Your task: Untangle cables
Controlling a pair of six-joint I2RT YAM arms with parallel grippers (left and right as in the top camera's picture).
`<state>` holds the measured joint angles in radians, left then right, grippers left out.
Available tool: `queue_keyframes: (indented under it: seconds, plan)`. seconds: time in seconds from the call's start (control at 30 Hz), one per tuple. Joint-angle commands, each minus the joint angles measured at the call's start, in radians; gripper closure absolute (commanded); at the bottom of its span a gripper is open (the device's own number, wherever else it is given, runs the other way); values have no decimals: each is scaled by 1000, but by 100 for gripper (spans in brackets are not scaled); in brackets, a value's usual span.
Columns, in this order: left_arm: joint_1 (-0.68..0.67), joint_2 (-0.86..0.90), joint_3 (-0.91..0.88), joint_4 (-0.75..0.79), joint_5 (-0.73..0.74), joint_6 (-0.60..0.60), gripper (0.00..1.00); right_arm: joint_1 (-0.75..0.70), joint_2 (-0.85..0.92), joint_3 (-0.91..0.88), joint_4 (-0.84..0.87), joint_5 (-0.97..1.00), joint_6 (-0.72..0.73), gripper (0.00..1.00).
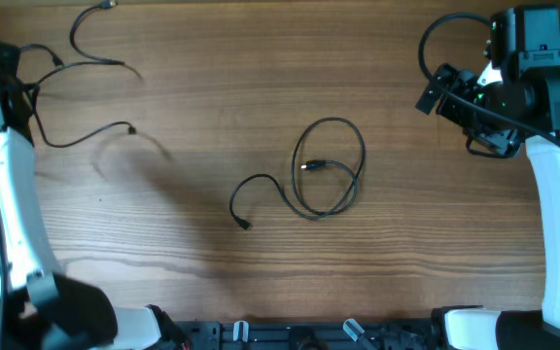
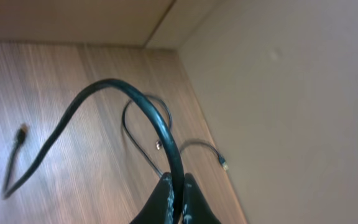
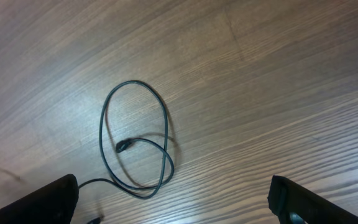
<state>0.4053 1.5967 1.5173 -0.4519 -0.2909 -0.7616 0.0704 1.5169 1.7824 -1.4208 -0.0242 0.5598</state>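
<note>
My left claw (image 2: 178, 198) is pressing its fingers together on a black cable (image 2: 107, 84). The cable is arching up out of the pinch and curving down to the left toward the wooden table (image 2: 73, 180). Past it, more thin cords are lying on the wood near the table's edge, and one of them (image 2: 201, 146) is ending in a small metallic plug. My right claw (image 3: 176, 196) is hanging spread wide and gripping nothing. It is hovering over a looped cable (image 3: 132, 134) whose plug is lying inside the loop. From overhead, that looped cable is sitting near the middle of the table, with its tail trailing left to a free end. It is lying well apart from the cords curving at the far left corner beside my left arm (image 1: 8, 194).
</note>
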Motion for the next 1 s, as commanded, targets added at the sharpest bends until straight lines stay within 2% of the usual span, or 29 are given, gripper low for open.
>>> queue_keyframes:
  seconds: [0.0,0.13,0.2,0.3,0.4,0.53,0.63,0.77,0.83,0.93,0.97]
  plan:
    - [3,48,5,147,-13,77,96,0,0,-5,11,17,-6,0]
    - [10,33,5,312,348,76,96,0,0,-5,14,17,-6,0]
    - [28,25,5,221,437,76,96,0,0,-5,12,17,-7,0]
    - [63,40,5,-50,412,76,96,0,0,-5,16,17,-8,0]
    - [130,85,5,-182,402,65,96,0,0,-5,21,17,-8,0]
    - [190,136,5,-178,424,58,96,0,0,-5,21,17,-7,0]
    - [248,162,5,-145,439,-90,96,0,0,-5,17,2,-8,0]
    - [265,193,5,-6,592,-92,96,0,0,-5,18,1,-6,0]
    - [264,226,5,31,574,-80,91,0,0,-5,17,-17,-6,0]
    - [307,301,5,25,515,-80,92,0,0,-5,13,-28,-8,0]
    - [318,317,5,14,513,-80,88,0,0,-5,13,-28,-7,0]
